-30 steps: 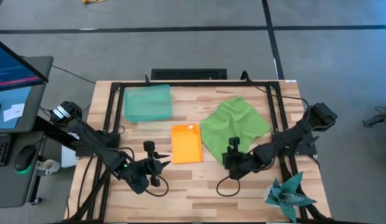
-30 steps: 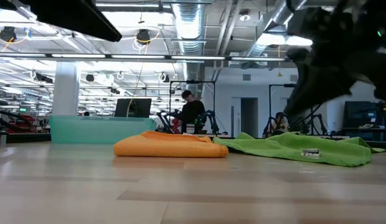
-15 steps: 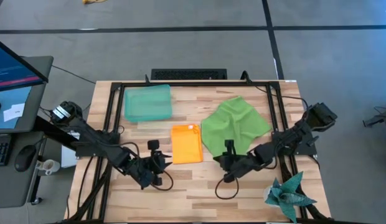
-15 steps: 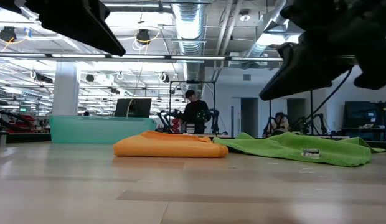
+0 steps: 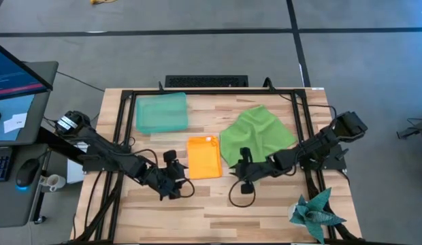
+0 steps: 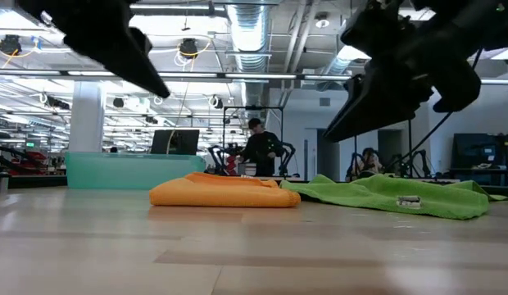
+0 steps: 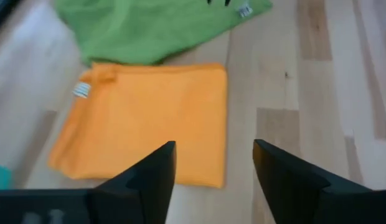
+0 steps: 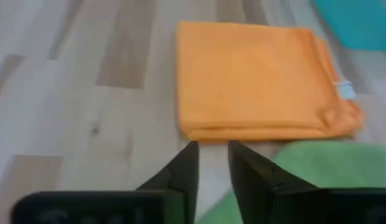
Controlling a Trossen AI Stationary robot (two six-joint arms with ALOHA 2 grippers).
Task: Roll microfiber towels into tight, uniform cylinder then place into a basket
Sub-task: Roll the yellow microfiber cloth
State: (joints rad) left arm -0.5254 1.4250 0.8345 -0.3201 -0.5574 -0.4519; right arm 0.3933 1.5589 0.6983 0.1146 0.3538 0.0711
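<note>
While folded, orange towel (image 5: pixel 204 158) underside hidden.

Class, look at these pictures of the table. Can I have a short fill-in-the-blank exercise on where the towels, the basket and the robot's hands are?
1. The folded towel between the two hands is ____.
2. The green towel lies spread on the ____.
3. The basket holds ____ towels.
4. The left hand holds ____.

Missing words: orange; table; no; nothing

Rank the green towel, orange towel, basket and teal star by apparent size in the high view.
1. Green towel, spread out, clearly largest.
2. Basket.
3. Orange towel, folded; fairly close to the basket, so that order is unsure.
4. Teal star, partly cut off at the edge.
</note>
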